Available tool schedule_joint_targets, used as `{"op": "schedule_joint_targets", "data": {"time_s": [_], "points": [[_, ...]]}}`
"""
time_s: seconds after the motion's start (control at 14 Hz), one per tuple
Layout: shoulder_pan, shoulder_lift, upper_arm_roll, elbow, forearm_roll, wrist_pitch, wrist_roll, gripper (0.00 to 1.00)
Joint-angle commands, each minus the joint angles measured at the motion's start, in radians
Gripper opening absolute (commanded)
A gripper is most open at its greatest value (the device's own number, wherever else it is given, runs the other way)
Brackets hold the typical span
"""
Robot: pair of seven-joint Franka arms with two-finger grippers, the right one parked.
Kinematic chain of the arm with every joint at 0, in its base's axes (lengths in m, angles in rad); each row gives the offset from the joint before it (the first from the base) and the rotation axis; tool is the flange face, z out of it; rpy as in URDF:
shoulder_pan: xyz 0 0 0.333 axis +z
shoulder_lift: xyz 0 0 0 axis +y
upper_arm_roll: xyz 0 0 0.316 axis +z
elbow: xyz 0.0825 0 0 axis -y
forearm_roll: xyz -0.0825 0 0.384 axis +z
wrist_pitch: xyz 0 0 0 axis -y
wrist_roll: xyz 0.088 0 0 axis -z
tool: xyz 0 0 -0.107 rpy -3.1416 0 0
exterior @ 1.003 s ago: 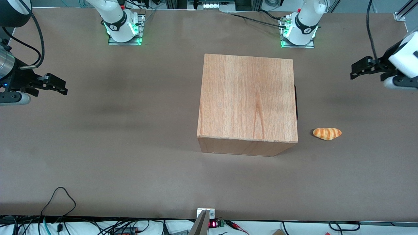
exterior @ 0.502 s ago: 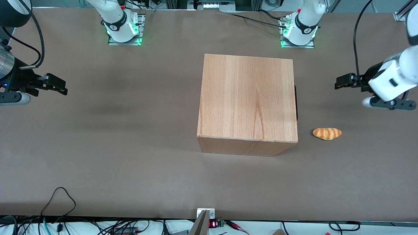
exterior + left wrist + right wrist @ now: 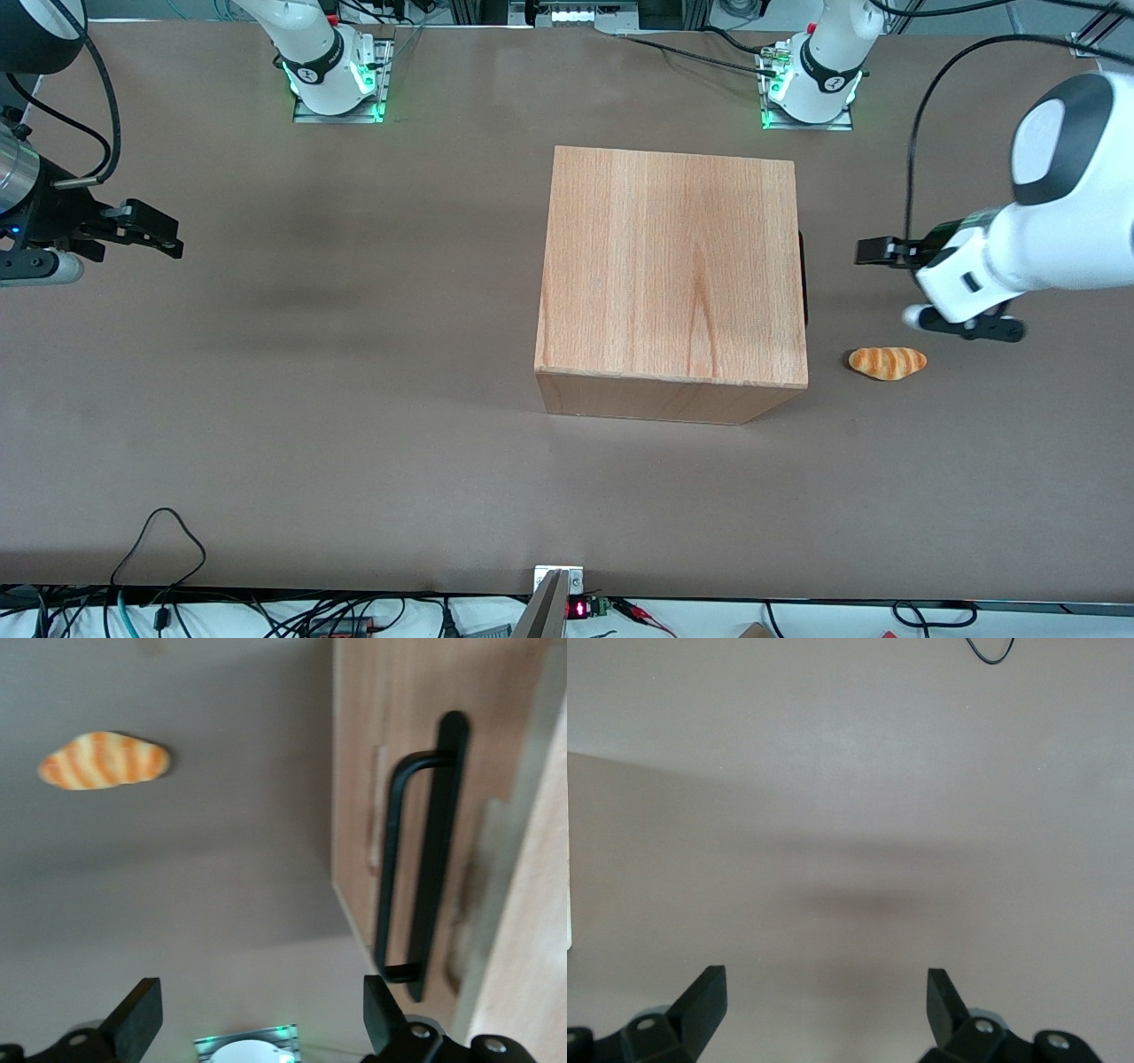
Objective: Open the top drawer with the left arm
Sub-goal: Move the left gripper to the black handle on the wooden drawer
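We hover our gripper [image 3: 873,252], fingers [image 3: 137,1019] spread and empty, near the cabinet [image 3: 671,270] mid-surface, its top drawer [image 3: 390,815] shut, handle [image 3: 423,855] ungrasped, so all pulling remains.

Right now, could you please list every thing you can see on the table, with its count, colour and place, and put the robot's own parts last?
cabinet: one, light wood, near the middle of the table, its broad flat top facing up.
top drawer: one, pale wood front, shut, on the cabinet's side that faces the working arm's end of the table.
handle: one, black bar, on the drawer front.
bread roll: one, orange with pale stripes, on the table beside the cabinet, nearer to the front camera than the claw.
table: one, brown.
left arm: one, white with dark grey caps, at the working arm's end.
claw: one, black, open, apart from the handle and pointing toward it.
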Motion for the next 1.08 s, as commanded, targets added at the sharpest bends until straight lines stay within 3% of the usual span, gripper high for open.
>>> {"op": "schedule_joint_targets", "data": {"time_s": [0.0,0.43,0.72,1.0], "points": [[-0.005,0.039,0.01,0.01,-0.063,0.004,0.004,1.0],[-0.004,0.074,0.009,0.01,-0.065,0.054,0.017,1.0],[-0.007,0.102,0.009,0.01,-0.118,0.054,0.017,1.0],[-0.011,0.112,0.009,0.01,-0.118,0.054,0.017,1.0]]}}
